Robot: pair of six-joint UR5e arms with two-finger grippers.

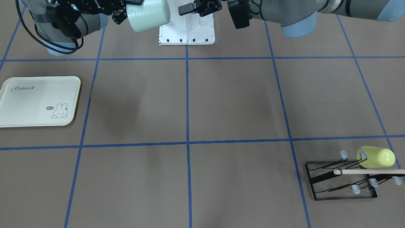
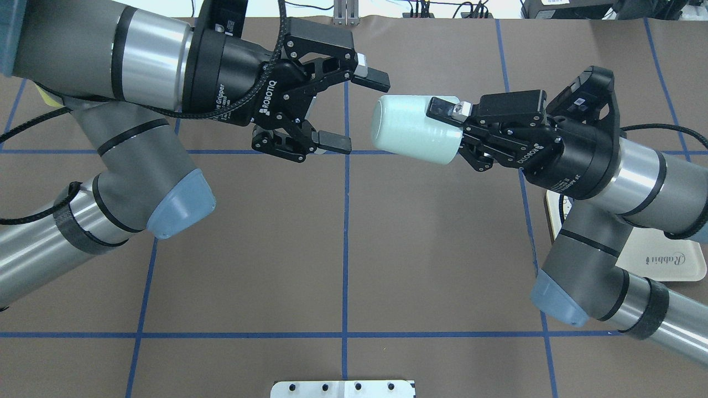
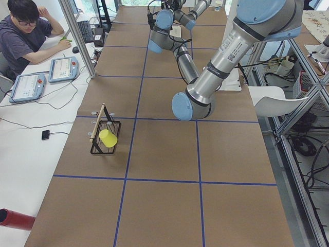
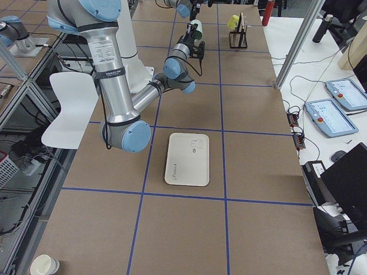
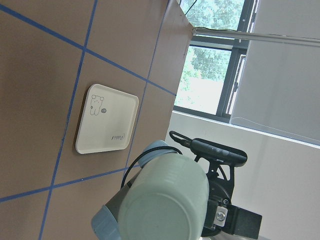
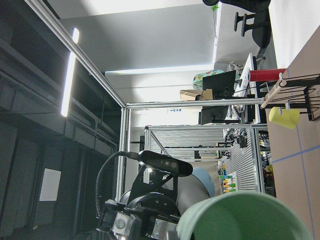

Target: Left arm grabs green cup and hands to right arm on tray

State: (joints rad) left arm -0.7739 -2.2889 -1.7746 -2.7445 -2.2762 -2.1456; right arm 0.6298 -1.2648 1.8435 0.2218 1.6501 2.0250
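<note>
MID-AIR HANDOVER: The right arm's black 2-finger gripper is clamping the rim end of a pale mint-green smooth plastic tumbler. It is holding the tumbler on its side, high above the brown paper-covered table. The tumbler's base is pointing at the left arm's black 2-finger gripper, which is hanging just beside that base with its fingers spread wide, touching nothing.

The overhead view is showing that gap plainly. It is hiding most of the flat cream rectangular tray behind the right arm, with only 1 corner bearing the "Rabbit" script showing.

The front-facing camera is showing the whole tray lying flat on the table, bare, well apart from the tumbler. It is also showing a black wire rack with a wooden rod at the lower right, carrying 1 yellow-green plastic cup on its side.

The left wrist camera is looking straight at the tumbler's base, with the tray beyond it. The exterior left view alone is showing a seated person in a dark shirt at a side desk.
</note>
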